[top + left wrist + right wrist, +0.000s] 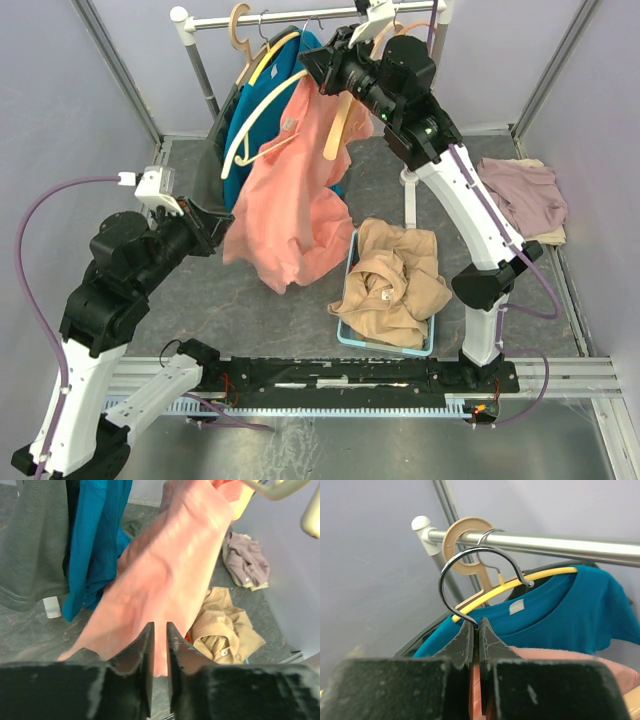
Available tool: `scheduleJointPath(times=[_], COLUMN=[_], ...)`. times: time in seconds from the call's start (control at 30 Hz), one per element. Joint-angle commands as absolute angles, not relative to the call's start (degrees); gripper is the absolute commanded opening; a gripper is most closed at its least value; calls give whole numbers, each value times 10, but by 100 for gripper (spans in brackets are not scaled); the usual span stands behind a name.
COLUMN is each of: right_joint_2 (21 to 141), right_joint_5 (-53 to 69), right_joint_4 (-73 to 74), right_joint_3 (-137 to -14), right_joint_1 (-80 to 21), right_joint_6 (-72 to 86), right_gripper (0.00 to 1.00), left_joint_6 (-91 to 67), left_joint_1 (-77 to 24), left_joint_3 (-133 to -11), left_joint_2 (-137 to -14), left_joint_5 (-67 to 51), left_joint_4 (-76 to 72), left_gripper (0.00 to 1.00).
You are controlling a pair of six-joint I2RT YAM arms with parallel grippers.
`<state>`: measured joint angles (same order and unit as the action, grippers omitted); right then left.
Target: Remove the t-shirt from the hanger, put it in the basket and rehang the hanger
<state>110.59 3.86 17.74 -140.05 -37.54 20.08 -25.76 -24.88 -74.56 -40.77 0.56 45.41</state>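
Note:
A salmon-pink t-shirt (295,200) hangs partly off a cream hanger (250,130), whose pale arms show bare beside the collar. My right gripper (312,62) is shut on the neck of the hanger's metal hook (470,560) and holds it just below the rail (290,20); its tips (476,625) pinch the wire. My left gripper (220,232) is at the shirt's lower left edge. In the left wrist view its jaws (160,627) stand nearly closed with the pink cloth (170,570) hanging loose beyond their tips.
A teal shirt (250,110) on a yellow hanger and a dark grey garment (215,140) hang on the rail behind. A blue basket (345,330) holds tan clothes (390,280). A mauve garment (525,195) lies at the right. The rack's post (408,200) stands behind the basket.

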Motion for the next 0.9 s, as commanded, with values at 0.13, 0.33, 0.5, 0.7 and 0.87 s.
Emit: scheduleJointPath(times=[0.13, 0.33, 0.5, 0.7, 0.87], right_joint_2=[1055, 1011, 994, 987, 984], right_joint_5=[38, 28, 27, 22, 13], right_joint_4=[99, 104, 112, 130, 140], right_joint_3=[-1377, -1307, -1282, -1278, -1280], right_joint_1=[-363, -372, -375, -388, -402], right_joint_6=[165, 131, 115, 88, 64], right_gripper=[1, 1, 1, 1, 1], left_joint_6=[-265, -262, -253, -243, -242], left_joint_1=[-250, -250, -250, -250, -250], left_joint_3=[-823, -897, -949, -980, -986], left_joint_2=[-458, -492, -521, -549, -564], left_joint_5=[4, -34, -63, -86, -98], left_joint_4=[470, 465, 451, 456, 444], left_gripper=[46, 50, 53, 60, 68])
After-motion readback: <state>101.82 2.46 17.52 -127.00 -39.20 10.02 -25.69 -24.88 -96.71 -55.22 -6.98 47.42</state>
